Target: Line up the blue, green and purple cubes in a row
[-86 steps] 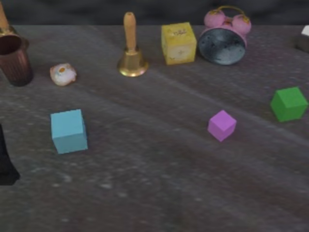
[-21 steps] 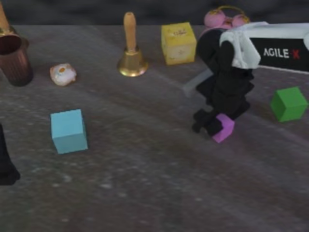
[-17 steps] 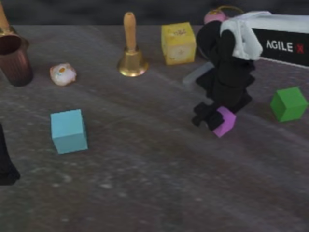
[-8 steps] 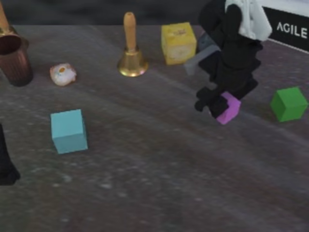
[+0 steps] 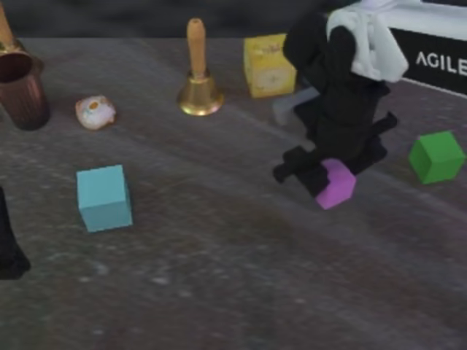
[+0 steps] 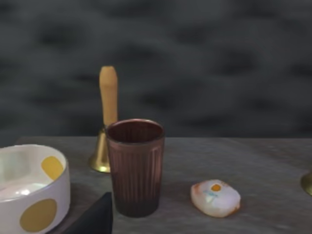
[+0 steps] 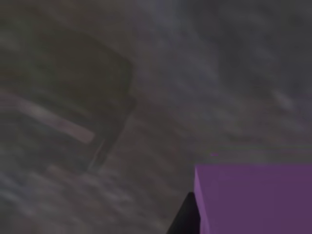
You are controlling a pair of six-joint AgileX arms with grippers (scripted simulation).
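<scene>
My right gripper (image 5: 326,177) hangs over the right half of the table, shut on the small purple cube (image 5: 338,184), which is held clear of the tabletop. The right wrist view shows that purple cube (image 7: 253,200) close up with one dark finger against its side. The light blue cube (image 5: 104,197) rests on the table at the left. The green cube (image 5: 436,156) sits near the right edge, just right of my right arm. My left gripper (image 5: 9,251) is parked at the left edge, open, with one of its fingers (image 6: 97,219) showing in the left wrist view.
Along the back stand a brown ribbed cup (image 5: 22,87), a small white and orange object (image 5: 95,111), a brass bell (image 5: 198,91) and a yellow cube (image 5: 268,65). A white bowl with yellow spots (image 6: 29,195) sits beside the cup.
My right gripper has lifted the purple cube off the table, then turned and shifted slightly left with it. The blue and green cubes and the left arm have not moved.
</scene>
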